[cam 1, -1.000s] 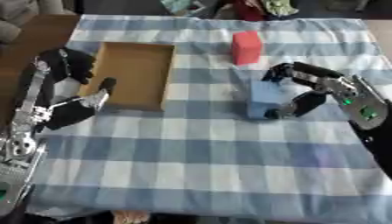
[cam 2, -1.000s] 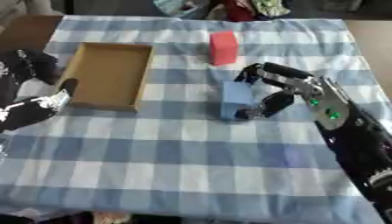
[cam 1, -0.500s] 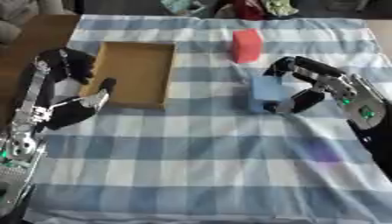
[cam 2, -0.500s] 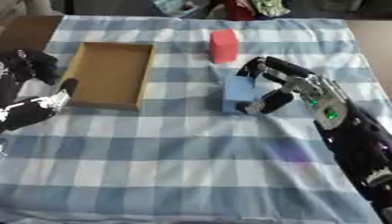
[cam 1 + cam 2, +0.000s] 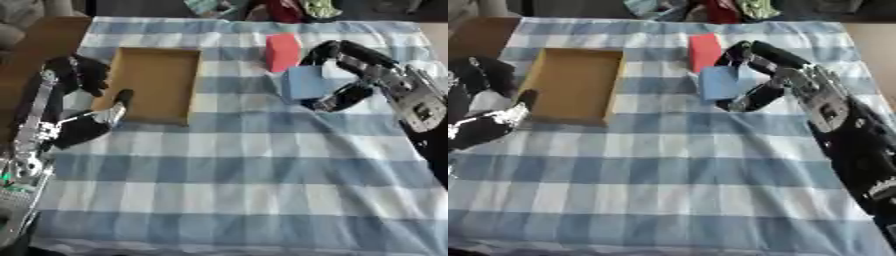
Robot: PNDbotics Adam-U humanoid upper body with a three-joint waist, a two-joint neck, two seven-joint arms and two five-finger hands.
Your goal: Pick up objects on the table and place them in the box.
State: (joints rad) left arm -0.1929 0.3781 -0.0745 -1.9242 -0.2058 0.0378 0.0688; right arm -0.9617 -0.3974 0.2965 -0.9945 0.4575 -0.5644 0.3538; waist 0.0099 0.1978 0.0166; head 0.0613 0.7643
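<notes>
Two blocks are sitting right of the cardboard box: the right hand is curling around the blue block, just near the red block. Leftward is lying the box, beside the open left hand.

Even, soft daylight fills both views, with no glare. Shadows are faint. Everything looks slightly blurred, most along the dim top edge.
</notes>
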